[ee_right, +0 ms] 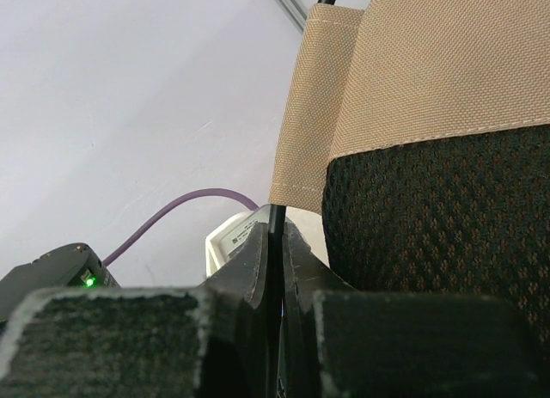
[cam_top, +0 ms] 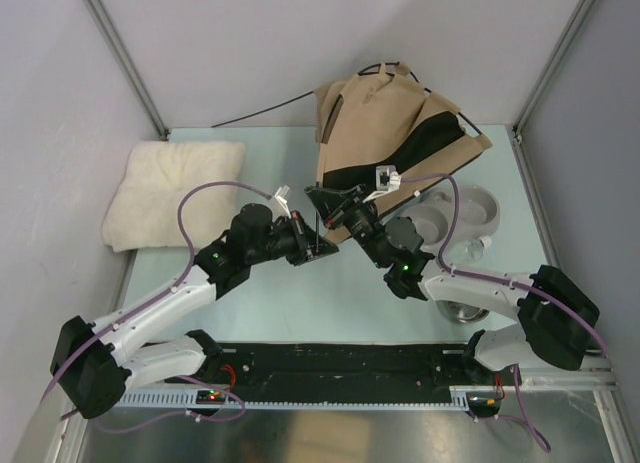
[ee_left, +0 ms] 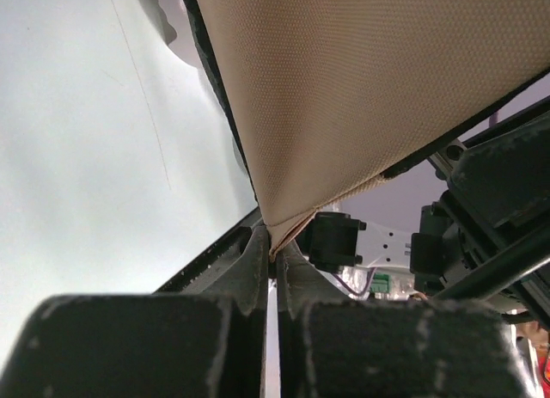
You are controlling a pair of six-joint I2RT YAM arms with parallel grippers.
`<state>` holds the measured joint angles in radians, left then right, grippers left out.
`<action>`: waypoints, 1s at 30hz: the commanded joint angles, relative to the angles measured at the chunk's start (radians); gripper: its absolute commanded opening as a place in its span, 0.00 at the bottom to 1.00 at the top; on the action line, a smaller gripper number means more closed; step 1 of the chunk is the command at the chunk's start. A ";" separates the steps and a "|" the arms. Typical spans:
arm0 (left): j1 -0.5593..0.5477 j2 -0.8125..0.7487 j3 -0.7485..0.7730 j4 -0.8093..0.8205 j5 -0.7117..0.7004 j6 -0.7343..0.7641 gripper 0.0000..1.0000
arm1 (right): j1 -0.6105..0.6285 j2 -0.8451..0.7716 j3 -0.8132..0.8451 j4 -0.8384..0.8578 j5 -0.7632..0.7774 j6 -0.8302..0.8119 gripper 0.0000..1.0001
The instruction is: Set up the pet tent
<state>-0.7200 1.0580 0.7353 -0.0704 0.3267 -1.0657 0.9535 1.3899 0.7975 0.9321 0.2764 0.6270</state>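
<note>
Two sets of jaws are clamped on pet tent [cam_top: 400,123] at its near corner: left jaws on tan cloth tip [ee_left: 288,196], right jaws on thin pole [ee_right: 274,222]. Tent is propped at back-mid of counter [cam_top: 270,303], nr bowls [cam_top: 450,218].

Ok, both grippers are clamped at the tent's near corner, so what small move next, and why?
Probably hold the left gripper steady on the tan corner and push the thin dark pole in the right gripper gently toward it. The pet tent looks propped up, but the pole likely needs bowing.
</note>
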 commanded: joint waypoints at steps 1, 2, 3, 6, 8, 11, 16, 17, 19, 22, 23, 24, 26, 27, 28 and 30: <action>-0.002 -0.026 0.010 -0.158 0.202 -0.032 0.00 | 0.003 0.011 0.028 0.167 0.130 -0.108 0.00; 0.001 -0.027 0.008 -0.155 0.208 -0.037 0.00 | 0.010 0.014 0.024 0.167 0.132 -0.115 0.00; 0.005 -0.029 0.008 -0.152 0.212 -0.041 0.00 | 0.017 0.018 0.020 0.167 0.135 -0.122 0.00; 0.013 -0.036 0.006 -0.144 0.218 -0.051 0.00 | 0.031 0.027 0.005 0.168 0.141 -0.129 0.00; 0.025 -0.041 0.003 -0.140 0.221 -0.052 0.00 | 0.039 0.025 -0.009 0.163 0.139 -0.137 0.00; 0.047 -0.044 -0.007 -0.134 0.228 -0.054 0.00 | 0.050 -0.004 -0.028 0.109 0.140 -0.140 0.00; 0.080 -0.042 -0.013 -0.121 0.236 -0.051 0.00 | 0.056 -0.060 -0.057 -0.037 0.128 -0.124 0.10; 0.084 -0.039 -0.015 -0.119 0.238 -0.049 0.00 | 0.058 -0.070 -0.068 -0.051 0.123 -0.124 0.14; 0.093 -0.030 -0.019 -0.115 0.240 -0.046 0.00 | 0.066 -0.088 -0.083 -0.089 0.120 -0.126 0.22; 0.098 -0.015 -0.029 -0.103 0.244 -0.043 0.00 | 0.086 -0.107 -0.090 -0.161 0.125 -0.135 0.33; 0.100 -0.010 -0.032 -0.100 0.245 -0.041 0.00 | 0.094 -0.113 -0.093 -0.178 0.126 -0.139 0.37; 0.102 -0.005 -0.034 -0.096 0.245 -0.039 0.00 | 0.099 -0.116 -0.095 -0.200 0.126 -0.142 0.42; 0.102 0.007 -0.039 -0.090 0.245 -0.033 0.00 | 0.109 -0.122 -0.097 -0.239 0.126 -0.138 0.48; 0.102 0.014 -0.039 -0.088 0.245 -0.028 0.00 | 0.113 -0.126 -0.098 -0.256 0.122 -0.135 0.50; 0.102 0.022 -0.041 -0.086 0.244 -0.023 0.00 | 0.117 -0.130 -0.099 -0.276 0.117 -0.131 0.52; 0.102 0.034 -0.044 -0.085 0.242 -0.011 0.00 | 0.124 -0.142 -0.100 -0.314 0.108 -0.129 0.54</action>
<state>-0.6209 1.0698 0.7010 -0.1413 0.5049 -1.0935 1.0676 1.2850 0.7090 0.7300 0.3584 0.5213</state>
